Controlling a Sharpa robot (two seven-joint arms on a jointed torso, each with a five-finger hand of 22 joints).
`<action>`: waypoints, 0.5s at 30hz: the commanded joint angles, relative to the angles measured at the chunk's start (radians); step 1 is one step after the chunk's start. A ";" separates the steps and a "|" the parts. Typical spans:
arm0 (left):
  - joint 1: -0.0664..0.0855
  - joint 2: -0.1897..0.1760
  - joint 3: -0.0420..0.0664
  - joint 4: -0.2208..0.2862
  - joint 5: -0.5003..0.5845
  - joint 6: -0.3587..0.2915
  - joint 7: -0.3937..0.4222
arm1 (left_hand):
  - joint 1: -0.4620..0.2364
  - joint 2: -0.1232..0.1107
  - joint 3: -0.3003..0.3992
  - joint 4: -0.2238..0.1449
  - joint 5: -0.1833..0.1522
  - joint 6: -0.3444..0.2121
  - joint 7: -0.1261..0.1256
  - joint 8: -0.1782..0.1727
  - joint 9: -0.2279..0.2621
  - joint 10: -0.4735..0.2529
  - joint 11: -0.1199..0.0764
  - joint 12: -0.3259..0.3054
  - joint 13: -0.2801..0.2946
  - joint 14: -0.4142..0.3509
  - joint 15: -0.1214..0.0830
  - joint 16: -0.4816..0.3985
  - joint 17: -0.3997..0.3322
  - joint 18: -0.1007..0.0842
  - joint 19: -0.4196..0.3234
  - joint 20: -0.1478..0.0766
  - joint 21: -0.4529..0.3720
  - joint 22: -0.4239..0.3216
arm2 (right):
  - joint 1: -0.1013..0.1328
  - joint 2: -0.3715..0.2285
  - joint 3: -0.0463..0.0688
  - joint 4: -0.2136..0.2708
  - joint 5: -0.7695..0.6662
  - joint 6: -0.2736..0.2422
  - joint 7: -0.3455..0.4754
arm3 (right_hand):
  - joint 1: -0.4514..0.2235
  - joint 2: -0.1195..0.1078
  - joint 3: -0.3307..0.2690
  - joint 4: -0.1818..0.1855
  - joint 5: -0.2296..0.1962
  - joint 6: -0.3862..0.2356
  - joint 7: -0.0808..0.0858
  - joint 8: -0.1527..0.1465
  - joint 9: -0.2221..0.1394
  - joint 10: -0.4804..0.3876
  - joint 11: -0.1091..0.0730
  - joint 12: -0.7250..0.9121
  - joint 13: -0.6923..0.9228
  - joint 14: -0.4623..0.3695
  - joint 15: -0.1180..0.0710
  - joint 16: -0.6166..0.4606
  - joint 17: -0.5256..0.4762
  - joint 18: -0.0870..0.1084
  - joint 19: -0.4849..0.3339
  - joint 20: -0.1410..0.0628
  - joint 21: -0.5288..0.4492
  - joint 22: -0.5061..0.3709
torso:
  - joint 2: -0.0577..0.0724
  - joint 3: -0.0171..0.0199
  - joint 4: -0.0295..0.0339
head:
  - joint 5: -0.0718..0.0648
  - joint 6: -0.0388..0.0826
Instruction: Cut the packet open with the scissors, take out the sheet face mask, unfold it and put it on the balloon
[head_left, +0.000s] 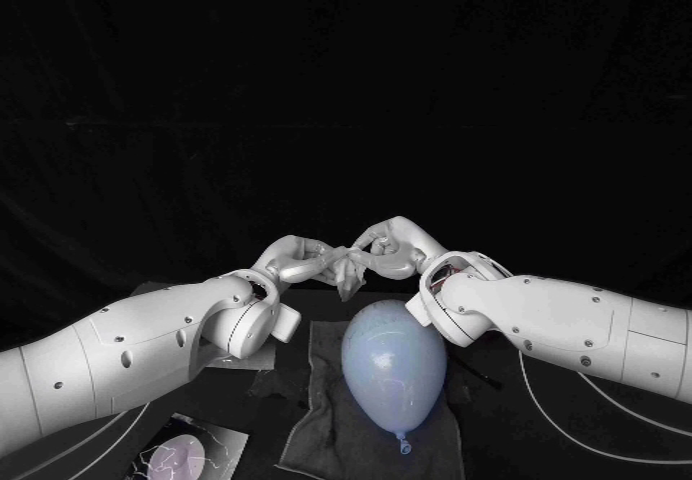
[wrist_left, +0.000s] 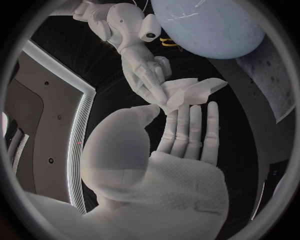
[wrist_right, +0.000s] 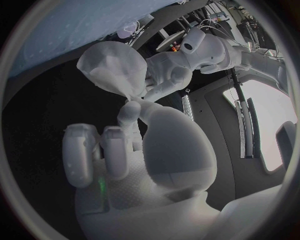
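Balloon (head_left: 389, 370): pale blue, lying on a dark cloth (head_left: 306, 435), knot toward the robot.
Left hand (head_left: 296, 262): half open at the sheet mask (head_left: 346, 268).
Right hand (head_left: 392, 244): pinches the sheet mask.
Sheet mask: crumpled, held by the right hand beyond the balloon.

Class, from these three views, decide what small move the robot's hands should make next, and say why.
Probably pinch the sheet mask with the left hand too, to open it: only the right hand pinches it, the left hand is half open, and it hangs bunched between them, near the far end of the balloon, not yet on it.
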 joint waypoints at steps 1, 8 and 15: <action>0.002 0.002 0.001 0.002 -0.015 0.004 0.043 | -0.018 -0.037 -0.051 0.024 -0.006 -0.006 0.013 -0.022 -0.014 -0.017 0.004 -0.009 -0.003 -0.017 0.002 0.001 -0.004 0.000 0.003 0.003 -0.011 -0.006 | 0.000 0.001 0.001 -0.001 0.021 -0.045 0.003 | 0.003 0.008 0.006 -0.004 0.005 0.007 0.000 0.004 0.003 0.009 -0.001 0.007 0.003 0.093 -0.005 0.004 0.229 -0.019 0.074 -0.007 0.004 0.242 | 0.000 -0.0005 -0.0001 | -0.002 -0.001; 0.002 0.003 0.000 -0.004 -0.050 0.001 0.026 | 0.052 -0.034 -0.270 0.029 -0.006 0.004 0.026 -0.081 -0.048 -0.042 0.023 -0.032 -0.020 -0.042 0.018 -0.011 -0.022 -0.005 0.008 0.003 -0.050 -0.031 | 0.000 0.001 0.002 -0.001 0.022 -0.096 -0.013 | 0.006 0.009 0.012 -0.011 0.005 0.008 0.000 0.007 0.004 0.016 -0.002 0.011 0.010 0.095 -0.007 0.007 0.234 -0.020 0.077 -0.009 0.011 0.244 | 0.000 -0.0001 0.0003 | -0.007 0.003; 0.001 0.010 0.000 -0.015 -0.106 -0.012 -0.005 | 0.194 0.039 -0.550 0.025 -0.006 0.017 0.031 -0.120 -0.067 -0.044 0.022 -0.038 -0.033 -0.041 0.020 -0.010 -0.038 -0.004 0.025 0.003 -0.074 -0.049 | 0.001 -0.002 0.005 0.001 0.022 -0.123 -0.029 | 0.007 0.008 0.017 -0.017 0.005 0.009 -0.001 0.010 0.005 0.021 -0.002 0.013 0.014 0.096 -0.008 0.009 0.237 -0.021 0.079 -0.010 0.017 0.245 | 0.000 -0.0007 -0.0005 | -0.009 0.001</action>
